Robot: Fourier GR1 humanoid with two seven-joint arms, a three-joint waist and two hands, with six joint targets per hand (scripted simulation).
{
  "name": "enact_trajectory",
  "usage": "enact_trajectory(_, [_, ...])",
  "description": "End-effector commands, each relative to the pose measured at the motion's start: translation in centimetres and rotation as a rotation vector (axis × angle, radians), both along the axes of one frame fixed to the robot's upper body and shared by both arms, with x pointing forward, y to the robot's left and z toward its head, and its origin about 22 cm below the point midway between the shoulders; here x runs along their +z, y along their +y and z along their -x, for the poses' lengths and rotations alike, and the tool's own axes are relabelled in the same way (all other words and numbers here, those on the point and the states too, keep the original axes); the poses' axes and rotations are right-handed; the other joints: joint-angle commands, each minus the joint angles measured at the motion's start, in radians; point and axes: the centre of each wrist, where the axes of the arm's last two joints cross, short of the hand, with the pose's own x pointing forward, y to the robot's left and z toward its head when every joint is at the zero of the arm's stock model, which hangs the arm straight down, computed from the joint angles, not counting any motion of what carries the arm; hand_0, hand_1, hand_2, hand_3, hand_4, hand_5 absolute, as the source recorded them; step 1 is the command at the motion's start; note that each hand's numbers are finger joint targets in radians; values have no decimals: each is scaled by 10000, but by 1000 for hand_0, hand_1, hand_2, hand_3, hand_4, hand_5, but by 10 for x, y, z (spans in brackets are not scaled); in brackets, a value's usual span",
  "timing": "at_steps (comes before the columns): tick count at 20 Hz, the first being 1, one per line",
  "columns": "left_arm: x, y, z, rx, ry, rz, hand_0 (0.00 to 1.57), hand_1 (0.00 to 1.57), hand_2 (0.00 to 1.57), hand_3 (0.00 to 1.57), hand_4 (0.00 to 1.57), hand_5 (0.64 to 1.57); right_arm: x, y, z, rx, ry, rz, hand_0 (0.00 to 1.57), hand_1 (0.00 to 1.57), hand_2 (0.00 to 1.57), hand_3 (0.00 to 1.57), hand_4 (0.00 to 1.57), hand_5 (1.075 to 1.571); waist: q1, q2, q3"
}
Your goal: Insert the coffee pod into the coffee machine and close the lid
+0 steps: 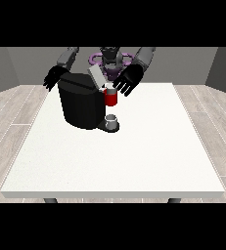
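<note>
I see the white table [134, 161] w/ the black coffee machine [80, 105] at its rear, lid [96, 75] tilted up. Hand at view's right [128, 79] hovers just above the red pod holder [111, 97], fingers spread; hand at view's left [53, 76] behind the machine, fingers relaxed. Small grey cup [112, 118] sits under the spout. Coffee pod: can't tell where.

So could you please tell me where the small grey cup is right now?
In the front view, the small grey cup stands on the coffee machine's base, at its right side, directly below the red brew head.
</note>
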Motion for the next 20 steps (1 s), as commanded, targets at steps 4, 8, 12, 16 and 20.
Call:
enact_trajectory(4, [10,-4,-1,-242,8,-468,912,912,1022,865,363,1571,-11,7,1,-138,-177,99,0,0,0,0,411,1571,51,297,-11])
enact_trajectory(8, [-5,10,2,-415,544,-1395,0,0,0,0,0,1571,-13,-3,5,-255,303,99,0,0,0,0,375,1571,38,50,-11])
enact_trajectory(12, [-1,11,1,-312,590,-1437,0,0,0,0,0,1571,1,-2,-2,-272,238,209,0,0,0,0,338,1571,121,-60,-14])
enact_trajectory(16, [-3,1,1,-512,781,-1405,0,0,0,0,0,1571,-11,-7,1,-441,269,-51,0,0,0,0,378,1571,251,-392,-12])
enact_trajectory(20, [-27,2,2,-471,1025,-1210,0,0,0,0,0,1571,-26,15,18,-592,796,-321,0,0,0,0,363,1571,347,-832,-15])
